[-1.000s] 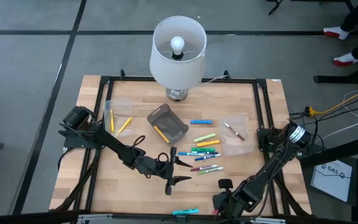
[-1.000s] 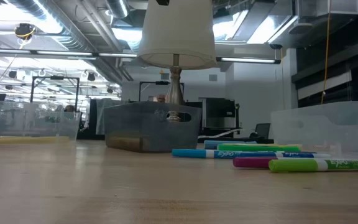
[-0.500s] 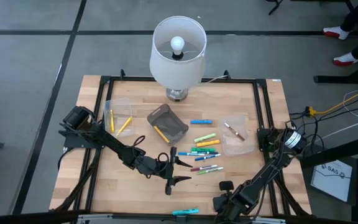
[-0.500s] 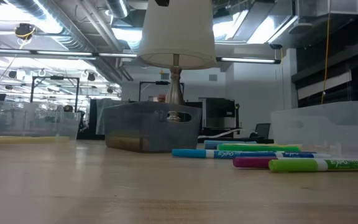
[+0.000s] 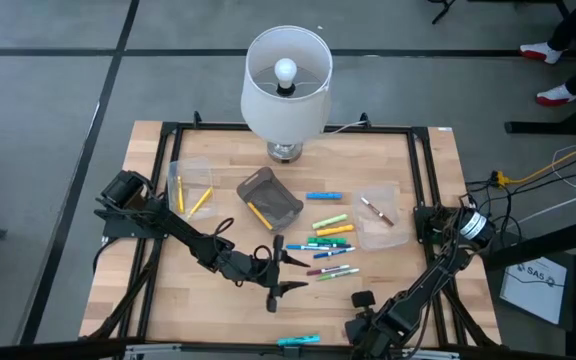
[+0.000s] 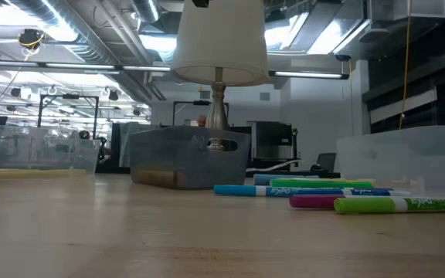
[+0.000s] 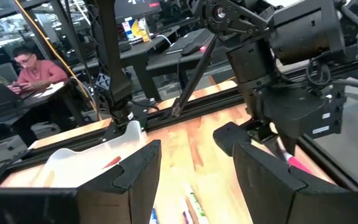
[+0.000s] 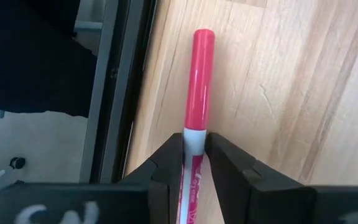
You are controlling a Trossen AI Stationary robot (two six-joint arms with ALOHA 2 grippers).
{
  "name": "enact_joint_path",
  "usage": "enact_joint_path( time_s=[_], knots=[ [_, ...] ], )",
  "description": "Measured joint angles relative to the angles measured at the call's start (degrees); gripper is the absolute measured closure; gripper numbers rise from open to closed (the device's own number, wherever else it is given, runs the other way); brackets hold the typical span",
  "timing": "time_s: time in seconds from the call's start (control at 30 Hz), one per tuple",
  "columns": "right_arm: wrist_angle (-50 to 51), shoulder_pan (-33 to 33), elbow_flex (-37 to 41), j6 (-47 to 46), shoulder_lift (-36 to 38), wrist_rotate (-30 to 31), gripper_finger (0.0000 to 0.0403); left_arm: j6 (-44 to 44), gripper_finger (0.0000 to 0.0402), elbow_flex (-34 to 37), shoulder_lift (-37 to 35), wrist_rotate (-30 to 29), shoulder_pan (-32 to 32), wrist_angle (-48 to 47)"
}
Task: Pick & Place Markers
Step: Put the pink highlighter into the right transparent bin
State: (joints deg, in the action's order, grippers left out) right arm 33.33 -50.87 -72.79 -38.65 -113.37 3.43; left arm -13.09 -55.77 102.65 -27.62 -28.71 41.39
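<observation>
The right gripper [image 8: 194,163], low at the table's near right edge, has its still-open fingers on either side of a pink marker [image 8: 198,87] whose length runs straight out ahead of the fingers along the table frame [image 8: 114,93], while the left gripper [image 5: 286,268] waits with fingers spread wide beside the loose markers [image 5: 330,245] mid-table.

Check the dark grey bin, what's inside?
One yellow marker lies in the dark grey bin, as the high view shows. The low view shows only the bin's wall, so its contents are covered there.

Wooden table [image 5: 218,300]; loose markers [image 5: 330,243], bins [image 5: 270,197], lamp [image 5: 286,75]
</observation>
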Motion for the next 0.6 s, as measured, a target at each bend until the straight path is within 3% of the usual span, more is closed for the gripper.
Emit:
enact_joint_path(
  time_s=[0.13, 0.3, 0.6],
  knots=[
    [-0.04, 0.04, 0.0, -0.07, -0.04, -0.04, 0.0324, 0.25, 0.0206, 0.0, 0.0, -0.06, 0.0, 0.0],
    [-0.08, 0.11, 0.02, 0.15, -0.06, -0.04, 0.0367, 0.27, 0.0206, 0.0, 0.0, -0.04, 0.0, -0.01],
    [-0.12, 0.63, 0.02, -0.21, -0.06, -1.32, 0.037, 0.3, 0.0206, 0.0, 0.0, -0.03, 0.0, 0.0]
  ],
)
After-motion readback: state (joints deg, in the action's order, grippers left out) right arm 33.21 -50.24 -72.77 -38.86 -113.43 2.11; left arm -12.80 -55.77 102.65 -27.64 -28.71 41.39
